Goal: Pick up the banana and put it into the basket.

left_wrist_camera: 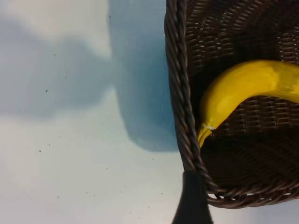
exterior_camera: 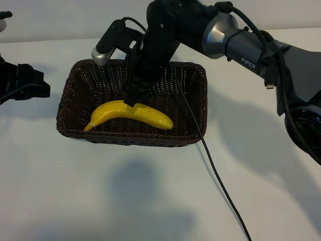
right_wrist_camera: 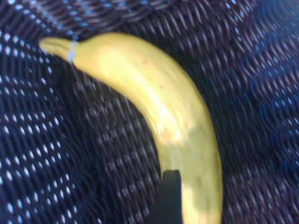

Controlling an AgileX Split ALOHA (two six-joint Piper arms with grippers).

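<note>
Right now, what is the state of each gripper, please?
Left gripper: open, holding nothing, parked beside the basket.
Right gripper: open above the banana, holding nothing.

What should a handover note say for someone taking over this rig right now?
Right hand: inside the basket, just above the banana's middle, pointing steeply down. Its fingers stand open; the frames do not settle whether they are clear of the fruit.
Left hand: parked at the table's far left edge, beside the basket and outside it, holding nothing.
Banana: lying on the basket floor along the near wall, stem tip toward the left arm's side.
Done: banana is in the basket.
Left: confirm the right hand is clear of the banana, lift it out of the basket and park that arm.
</note>
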